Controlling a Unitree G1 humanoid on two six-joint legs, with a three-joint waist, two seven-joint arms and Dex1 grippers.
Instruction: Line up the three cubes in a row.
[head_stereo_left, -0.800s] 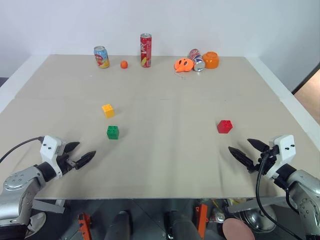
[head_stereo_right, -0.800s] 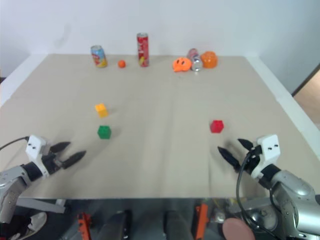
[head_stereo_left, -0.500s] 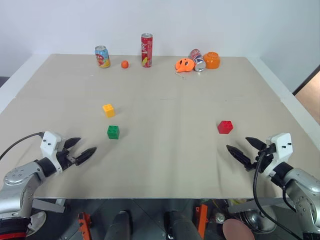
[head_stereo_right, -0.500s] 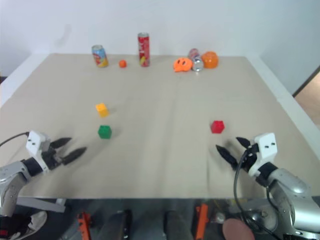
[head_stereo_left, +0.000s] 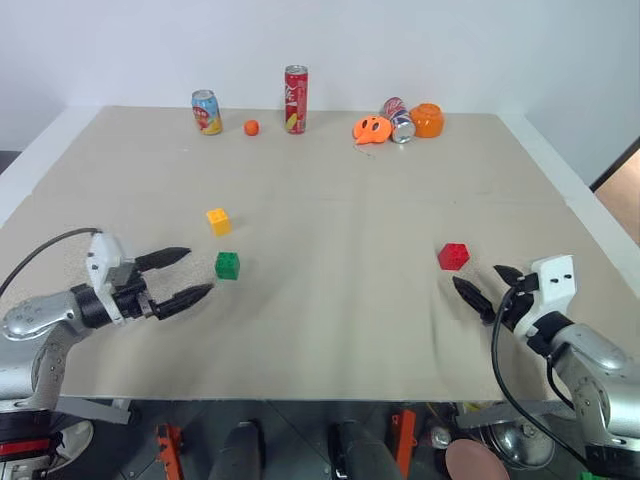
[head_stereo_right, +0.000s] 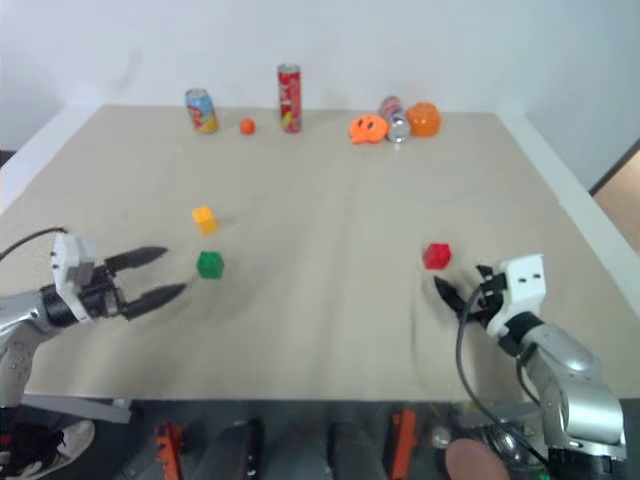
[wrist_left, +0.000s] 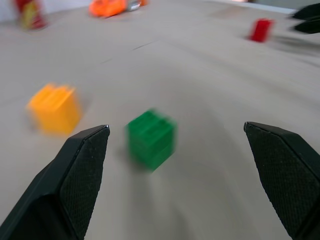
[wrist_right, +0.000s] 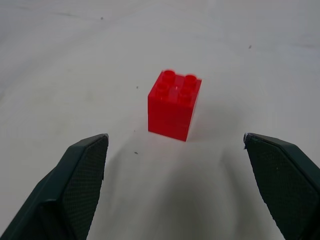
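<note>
Around red cube (wrist_right: 174, 104), seemingly open tabletop (head_stereo_left: 340, 200)

On the beige counter (head_stereo_left: 330, 330): a red cube (head_stereo_left: 452, 256), a green cube (head_stereo_left: 227, 265) and, just beyond the green cube, a yellow cube (head_stereo_left: 218, 220). Both end effectors have black fingers (head_stereo_left: 180, 297) and white housings.

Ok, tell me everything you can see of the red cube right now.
The red cube is a small glossy plastic building block with four round studs on top. It sits upright, studs up, on the beige table, on the robot's right side, far from the green and yellow cubes. Nothing touches it. The right tool is open just short of it, and the cube sits centred between the fingers in the right wrist view.
</note>
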